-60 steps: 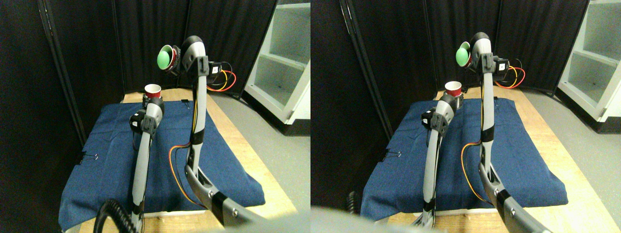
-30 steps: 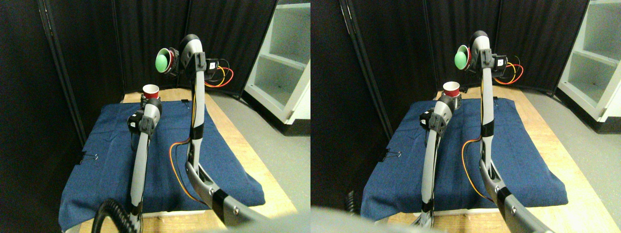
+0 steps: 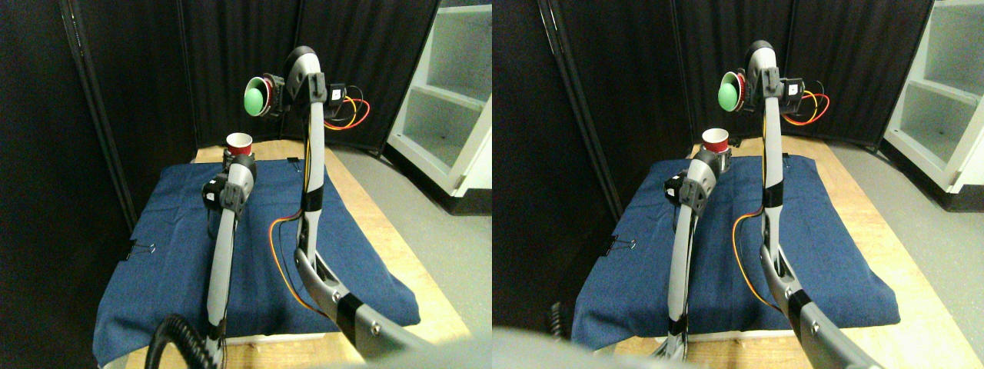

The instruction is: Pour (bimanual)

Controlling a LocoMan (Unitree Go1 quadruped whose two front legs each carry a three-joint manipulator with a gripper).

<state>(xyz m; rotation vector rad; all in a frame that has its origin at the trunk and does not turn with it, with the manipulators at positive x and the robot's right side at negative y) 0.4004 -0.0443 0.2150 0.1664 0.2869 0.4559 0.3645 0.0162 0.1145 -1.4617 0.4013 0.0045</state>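
An upright red cup [image 3: 240, 144] with a white rim sits at the tip of my left manipulator, with the left gripper [image 3: 234, 158] shut around its lower part over the far end of the blue cloth. High above and a little to the right, my right gripper [image 3: 272, 93] is shut on a second red cup [image 3: 264, 87], tipped on its side with its mouth facing left. A green ball [image 3: 253, 101] fills that mouth. The tipped cup hangs well above the upright one, its mouth slightly to the right of it.
A blue cloth [image 3: 177, 254] covers a wooden table [image 3: 400, 254], held by a binder clip [image 3: 138, 248] on its left edge. Black curtains [image 3: 154, 69] close off the back and left. White shelving [image 3: 450, 100] stands on the right. Red and yellow cables [image 3: 350, 115] loop behind the right arm.
My right arm has carried the tipped cup with the green ball a little to the left. The left arm and its upright cup have edged slightly left.
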